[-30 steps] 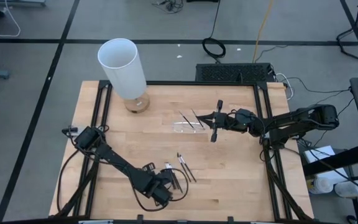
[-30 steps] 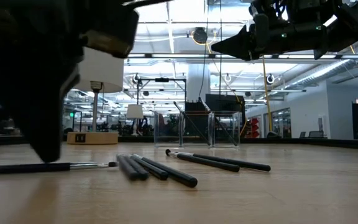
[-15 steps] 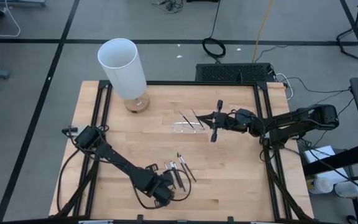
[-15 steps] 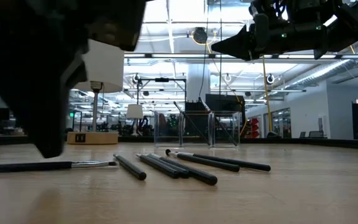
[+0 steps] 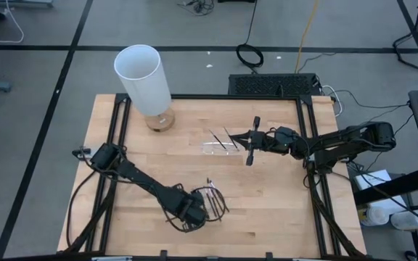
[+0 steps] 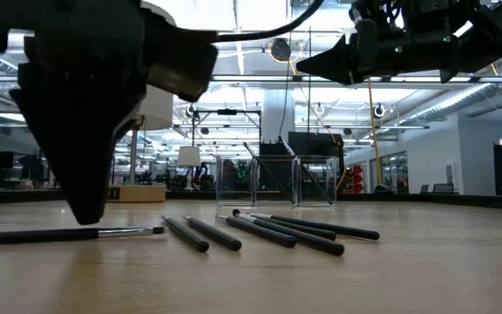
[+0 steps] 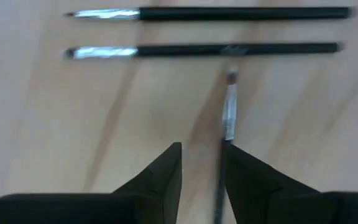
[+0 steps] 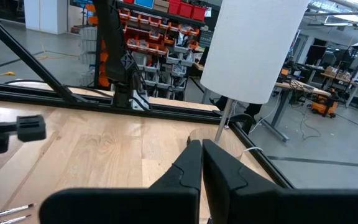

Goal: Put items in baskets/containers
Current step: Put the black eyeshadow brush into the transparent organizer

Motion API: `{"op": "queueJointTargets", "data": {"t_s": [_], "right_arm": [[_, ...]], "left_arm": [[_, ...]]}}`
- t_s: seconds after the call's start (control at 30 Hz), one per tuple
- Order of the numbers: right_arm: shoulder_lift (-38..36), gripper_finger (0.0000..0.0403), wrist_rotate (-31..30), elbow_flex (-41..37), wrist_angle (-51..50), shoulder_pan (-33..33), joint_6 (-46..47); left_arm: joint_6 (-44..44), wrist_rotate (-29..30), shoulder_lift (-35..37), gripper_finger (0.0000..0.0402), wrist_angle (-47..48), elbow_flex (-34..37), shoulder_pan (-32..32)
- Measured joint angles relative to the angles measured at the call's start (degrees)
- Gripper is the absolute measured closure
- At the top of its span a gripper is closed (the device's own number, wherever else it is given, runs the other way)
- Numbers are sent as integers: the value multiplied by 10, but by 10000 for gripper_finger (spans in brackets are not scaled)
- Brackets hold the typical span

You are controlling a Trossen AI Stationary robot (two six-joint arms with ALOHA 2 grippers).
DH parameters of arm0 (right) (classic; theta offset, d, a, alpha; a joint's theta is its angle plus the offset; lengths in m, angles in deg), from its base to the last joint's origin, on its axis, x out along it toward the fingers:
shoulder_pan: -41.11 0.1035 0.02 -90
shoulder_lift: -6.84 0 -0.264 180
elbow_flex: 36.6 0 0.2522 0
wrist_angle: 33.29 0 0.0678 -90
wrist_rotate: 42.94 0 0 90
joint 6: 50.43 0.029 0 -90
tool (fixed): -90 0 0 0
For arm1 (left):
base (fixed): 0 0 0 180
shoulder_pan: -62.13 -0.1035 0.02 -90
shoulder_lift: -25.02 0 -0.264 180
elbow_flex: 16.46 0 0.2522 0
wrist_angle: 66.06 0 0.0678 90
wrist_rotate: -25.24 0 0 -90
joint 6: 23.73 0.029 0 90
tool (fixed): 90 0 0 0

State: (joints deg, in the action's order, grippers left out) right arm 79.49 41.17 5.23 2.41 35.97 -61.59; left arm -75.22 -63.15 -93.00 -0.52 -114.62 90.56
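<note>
Your left gripper (image 7: 201, 163) stands spread over one brush (image 7: 229, 112) near the table's front edge; close on it next.

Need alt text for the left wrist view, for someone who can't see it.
The left gripper hovers with fingers apart over a wooden tabletop, a thin brush lying between its fingertips. Beyond lie two parallel dark-handled brushes with silvery tips.
</note>
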Motion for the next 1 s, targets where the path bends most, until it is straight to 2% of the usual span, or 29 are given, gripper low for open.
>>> {"op": "queueJointTargets", "data": {"t_s": [0.3, 0.6, 0.9, 1.0], "right_arm": [[0, 403, 0, 0, 0, 0, 0], [0, 403, 0, 0, 0, 0, 0], [0, 403, 0, 0, 0, 0, 0], [0, 403, 0, 0, 0, 0, 0]], "left_arm": [[23, -15, -4, 282, -20, 0, 6], [38, -1, -55, 282, -21, -5, 8], [49, 0, -54, 282, -23, -4, 3], [55, -1, -54, 295, -24, -3, 0]]}}
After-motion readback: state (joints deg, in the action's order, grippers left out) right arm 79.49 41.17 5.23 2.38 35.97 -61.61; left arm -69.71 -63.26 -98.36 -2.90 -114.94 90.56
